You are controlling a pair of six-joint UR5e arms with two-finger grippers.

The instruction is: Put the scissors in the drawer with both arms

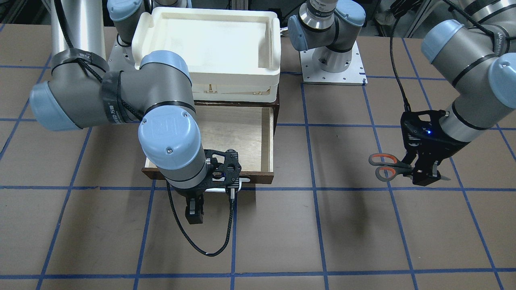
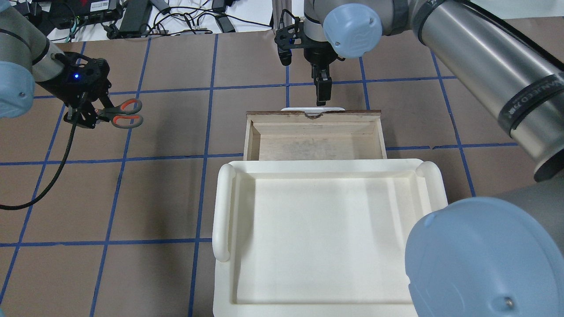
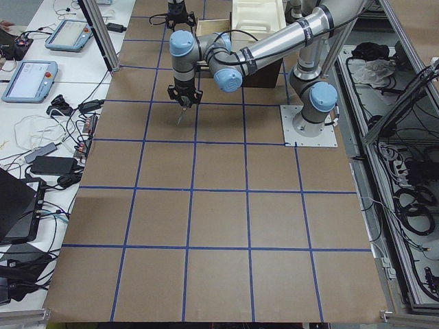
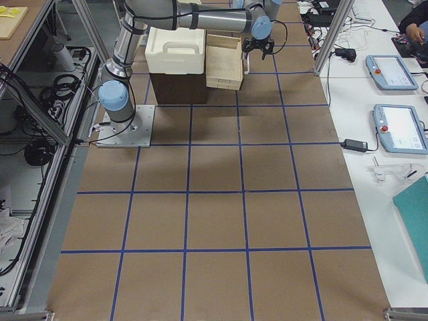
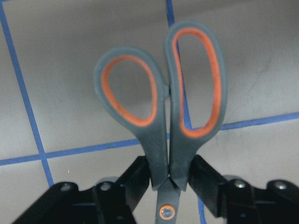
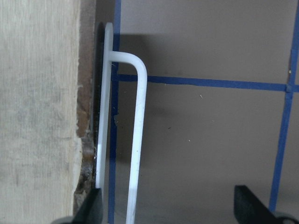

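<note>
The scissors (image 1: 397,165) have grey handles lined orange. My left gripper (image 1: 425,171) is shut on them near the pivot and holds them level above the table, handles pointing toward the drawer side. They also show in the overhead view (image 2: 115,115) and in the left wrist view (image 5: 161,140). The dark brown drawer (image 1: 269,139) is pulled out and its pale plywood inside (image 2: 315,143) is bare. My right gripper (image 2: 322,94) is open at the drawer's front. In the right wrist view its fingers (image 6: 252,207) stand on either side of the white bar handle (image 6: 138,140).
A cream-white plastic bin (image 2: 222,207) sits on top of the cabinet behind the open drawer. Brown table with a blue tape grid lies between my left gripper and the drawer. The right arm's wrist (image 1: 169,137) hangs over the drawer's near left corner.
</note>
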